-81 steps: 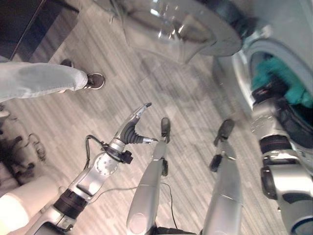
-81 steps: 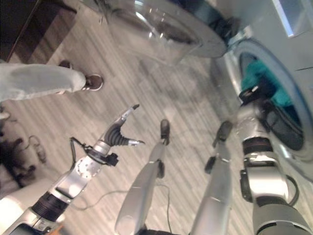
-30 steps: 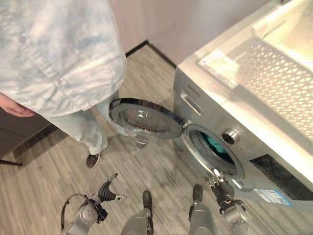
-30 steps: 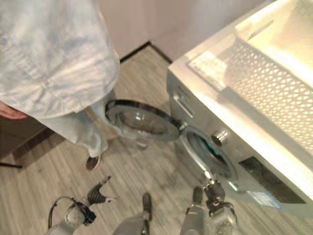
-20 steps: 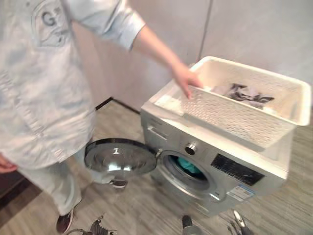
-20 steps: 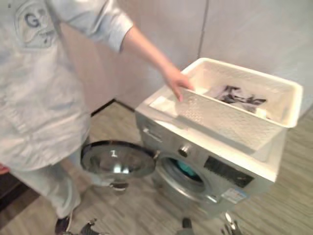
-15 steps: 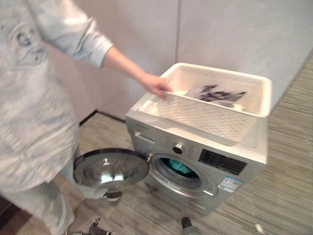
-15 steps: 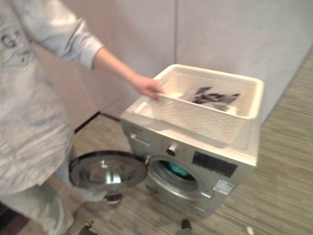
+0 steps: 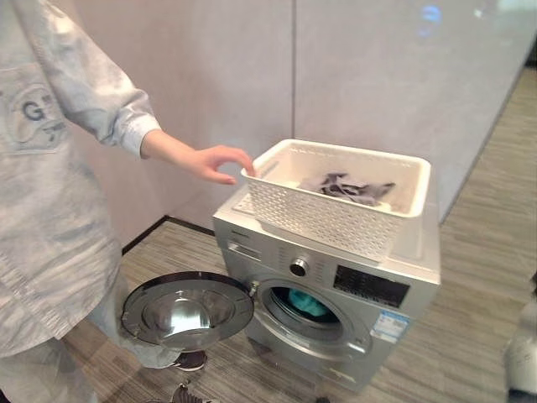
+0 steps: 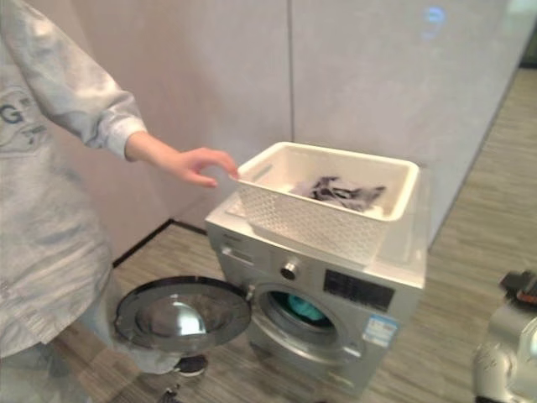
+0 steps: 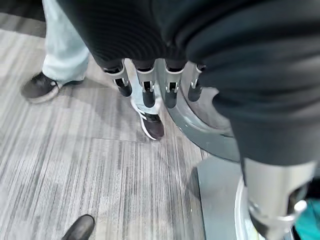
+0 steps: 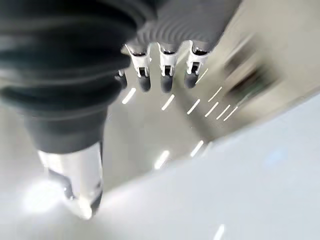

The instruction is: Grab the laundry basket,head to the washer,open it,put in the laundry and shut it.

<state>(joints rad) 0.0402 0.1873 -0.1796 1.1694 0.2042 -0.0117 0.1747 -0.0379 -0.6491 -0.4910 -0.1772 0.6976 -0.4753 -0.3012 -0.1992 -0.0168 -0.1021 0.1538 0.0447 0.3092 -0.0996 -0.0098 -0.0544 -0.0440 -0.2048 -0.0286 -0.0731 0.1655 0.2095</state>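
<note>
Now the head camera has swung up from the floor, so the whole washer stands in view against the wall instead of just its mouth; that shift is the camera's, not the machine's.

A person stands at the washer's left side. The round door hangs wide open, low to the floor, as it did a moment ago. The white laundry basket sits on the washer's top, covering most of it. The person's hand, which lay on the basket's rim half a second ago, is now at its left corner; whether it touches I cannot tell.

Dark grey laundry lies in the basket, and a teal garment shows inside the drum.

The right hand, which reached into the drum earlier, is out of it and raised, its fingers straight and holding nothing. The left hand hangs over the floor beside the open door, fingers straight and slightly apart, also empty.

Judging from this, one load is in, more waits in the basket, and the door is not yet shut.
</note>
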